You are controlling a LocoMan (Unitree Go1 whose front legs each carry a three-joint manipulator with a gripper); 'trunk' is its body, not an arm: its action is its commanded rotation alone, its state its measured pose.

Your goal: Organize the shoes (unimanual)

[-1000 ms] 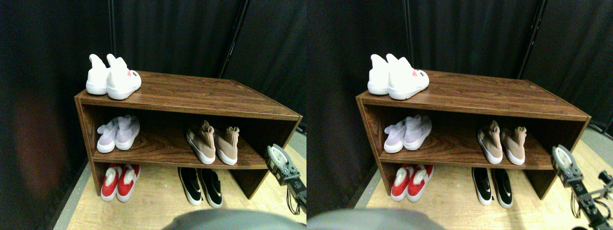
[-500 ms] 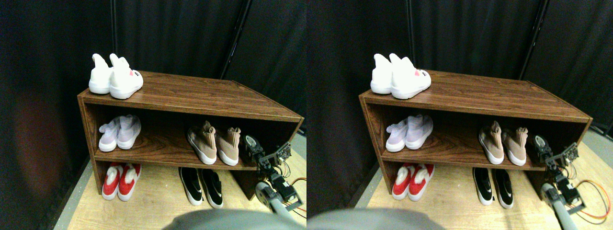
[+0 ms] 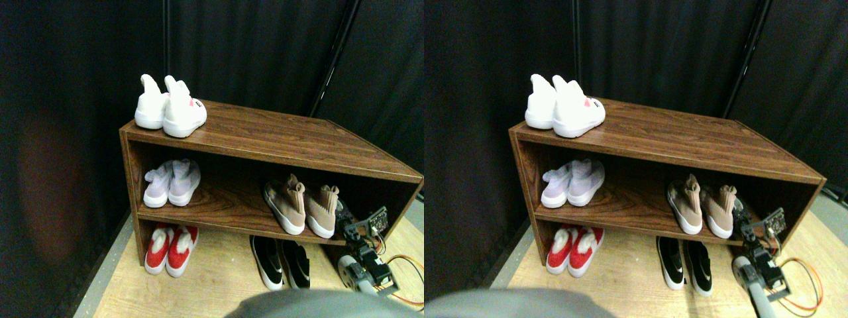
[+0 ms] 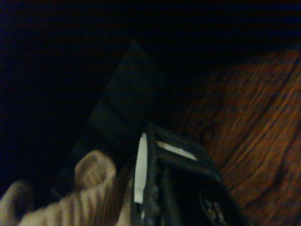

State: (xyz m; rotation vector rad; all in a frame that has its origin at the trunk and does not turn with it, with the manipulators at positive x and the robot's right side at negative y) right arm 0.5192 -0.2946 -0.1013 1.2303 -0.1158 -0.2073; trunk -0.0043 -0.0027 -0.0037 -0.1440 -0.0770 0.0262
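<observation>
One arm (image 3: pixel 361 262) rises from the floor, its jaws reaching into the middle shelf (image 3: pixel 225 209) just beside the right tan shoe (image 3: pixel 322 210); I cannot tell whether they grip it. Knit cuff (image 4: pixel 89 188) lies alongside the jaws.

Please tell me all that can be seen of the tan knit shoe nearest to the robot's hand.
The tan knit high sock-shoe has a ribbed knit upper with a tall ankle collar and a white sole. It stands upright on the middle board of the dark brown wooden shoe rack, heel toward the camera, close beside its twin tan shoe. The robot's right hand is right beside its outer side; whether they touch cannot be told. The wrist view shows its ribbed collar next to the jaw.
</observation>
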